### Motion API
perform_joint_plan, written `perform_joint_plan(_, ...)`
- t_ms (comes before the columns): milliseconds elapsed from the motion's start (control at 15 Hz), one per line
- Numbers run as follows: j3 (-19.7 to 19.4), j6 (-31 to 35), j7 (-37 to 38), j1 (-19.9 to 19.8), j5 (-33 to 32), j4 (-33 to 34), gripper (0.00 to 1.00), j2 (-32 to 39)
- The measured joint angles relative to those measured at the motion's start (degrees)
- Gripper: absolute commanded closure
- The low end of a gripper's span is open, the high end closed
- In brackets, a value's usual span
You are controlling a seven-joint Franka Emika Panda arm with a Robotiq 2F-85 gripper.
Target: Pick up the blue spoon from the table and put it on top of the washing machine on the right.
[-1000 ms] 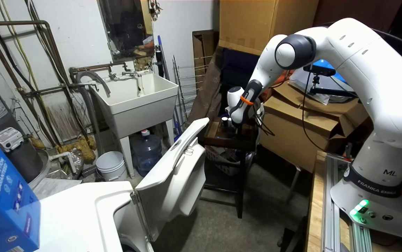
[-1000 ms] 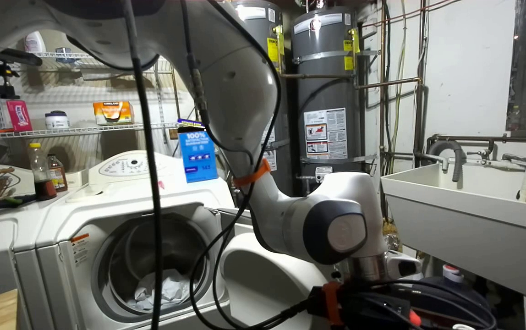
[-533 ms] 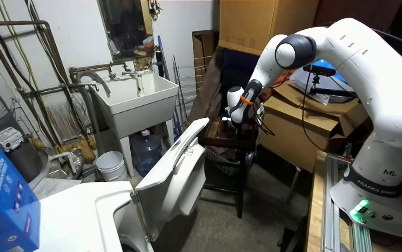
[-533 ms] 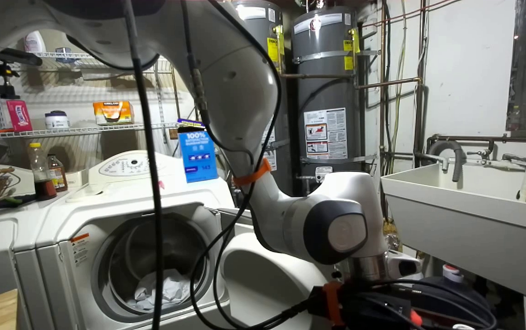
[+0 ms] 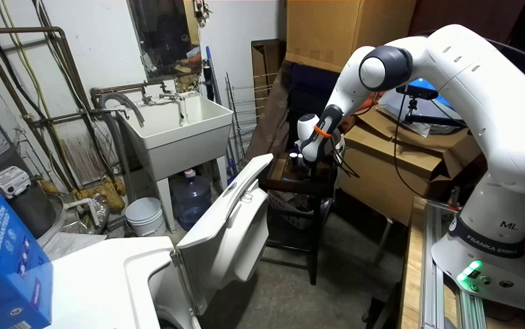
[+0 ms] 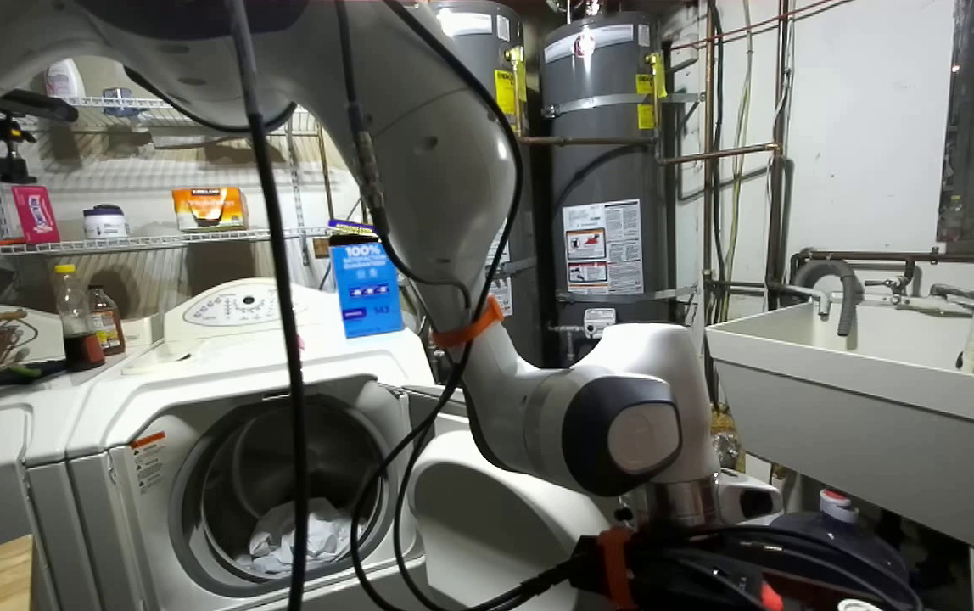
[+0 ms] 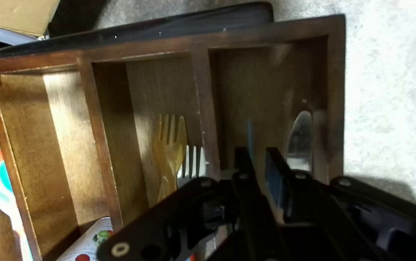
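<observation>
- Peering down into a wooden tray (image 7: 203,90), the wrist view alone shows the compartments. The claw (image 7: 257,154) stands narrow, its 2 fingers apart with wood visible in the gap. A slim blue strip (image 7: 250,136) lies in the end compartment, just by the tips and near a shiny knife (image 7: 300,145); too little shows to be sure that it is the blue spoon. A yellow fork (image 7: 168,148) and a pale fork (image 7: 194,163) share the next compartment; a pale spoon (image 7: 3,201) lies at the far left.
- In an exterior view the robot arm (image 5: 486,105) reaches over the dark brown worktop (image 5: 290,186), whose legs appear only here, and the wrist (image 5: 315,147) hides most of the claw. In the foreground stands the white washing machine (image 5: 102,278), its curved lid (image 5: 226,233) swung open, a blue box (image 5: 11,269) on top.
- In an exterior view, beyond the arm, the inside of the washing machine shows: a grey drum (image 6: 241,458) with white cloth (image 6: 330,533) in it. Farther back stand 2 grey tanks (image 6: 597,170). At the lower edge the claw shows only its dark back, the fingers out of frame.
</observation>
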Motion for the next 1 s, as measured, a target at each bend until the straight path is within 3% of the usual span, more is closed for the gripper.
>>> perform_joint_plan(133, 0.01, -0.96, 0.00, 0.00, 0.04, 0.38, 1.00, 0.29)
perform_joint_plan(533, 0.03, -3.30, 0.00, 0.02, 0.38, 2.13, 0.99, 1.33)
perform_joint_plan(1000, -1.64, -1.11, 0.00, 0.41, -0.08, 0.26, 0.99, -1.45)
